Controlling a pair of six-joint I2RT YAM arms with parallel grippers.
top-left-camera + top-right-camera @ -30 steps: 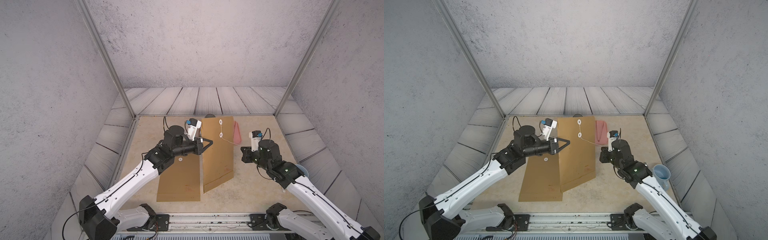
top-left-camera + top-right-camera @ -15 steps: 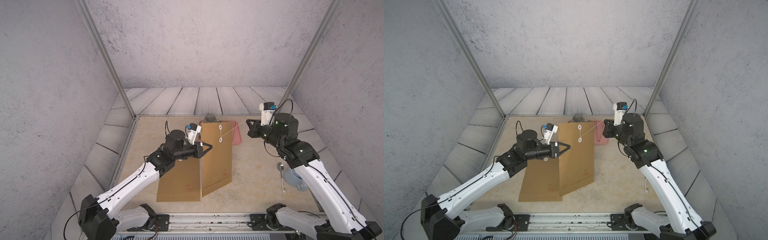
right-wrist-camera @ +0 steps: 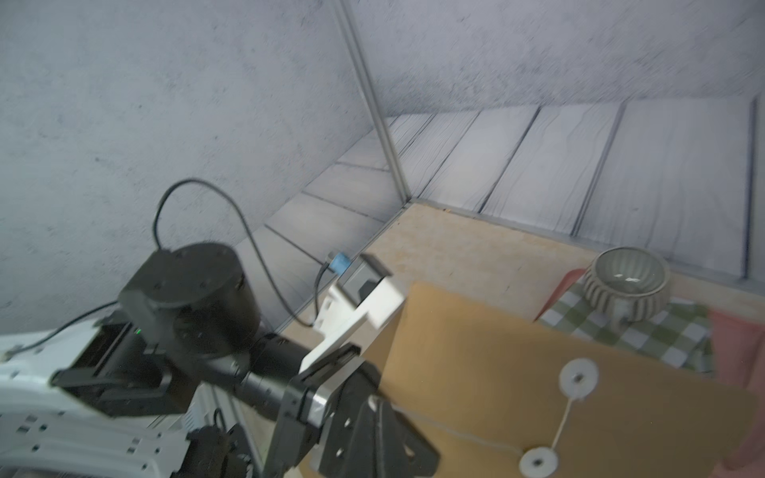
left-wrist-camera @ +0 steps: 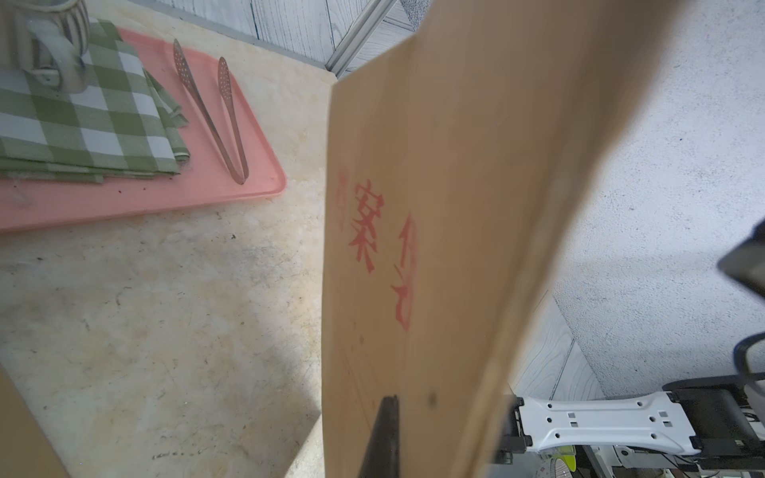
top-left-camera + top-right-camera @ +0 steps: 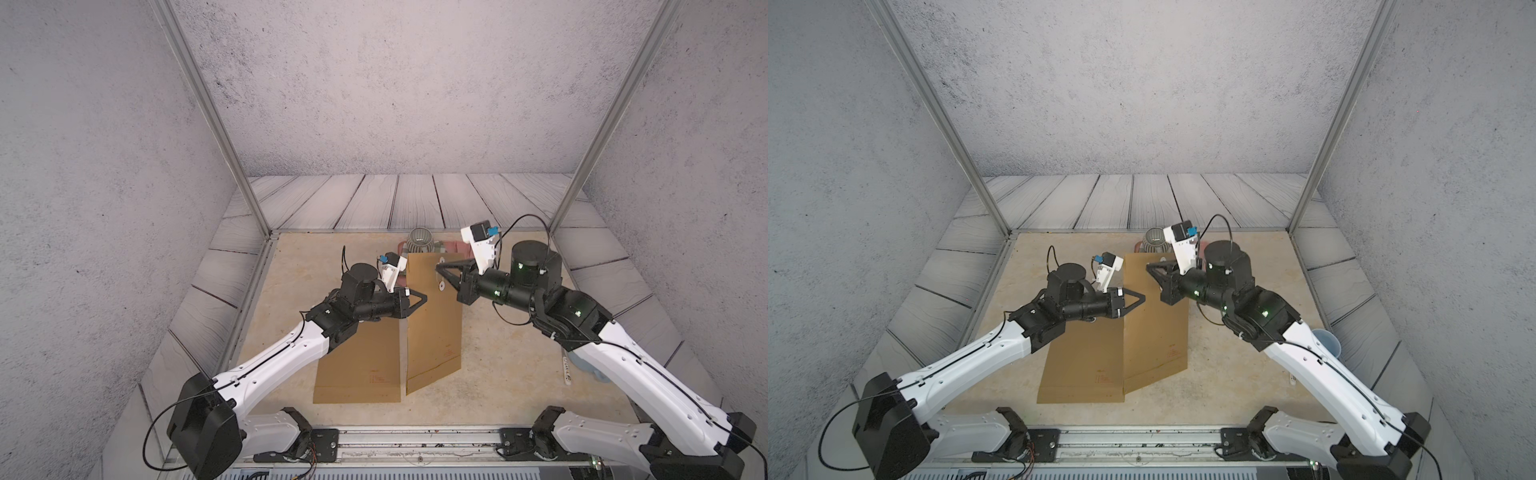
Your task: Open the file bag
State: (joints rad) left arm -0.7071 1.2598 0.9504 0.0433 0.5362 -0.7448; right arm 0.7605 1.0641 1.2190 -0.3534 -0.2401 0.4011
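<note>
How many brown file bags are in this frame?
2. The flat bag lies near the front edge. The upright bag stands on edge right beside it, pinched by the left gripper. No sign of more, though one could be hidden underneath.

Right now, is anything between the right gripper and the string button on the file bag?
Nothing visible. The shut right gripper sits close by the string button of the file bag; the mug stands behind it, out of the way.
</note>
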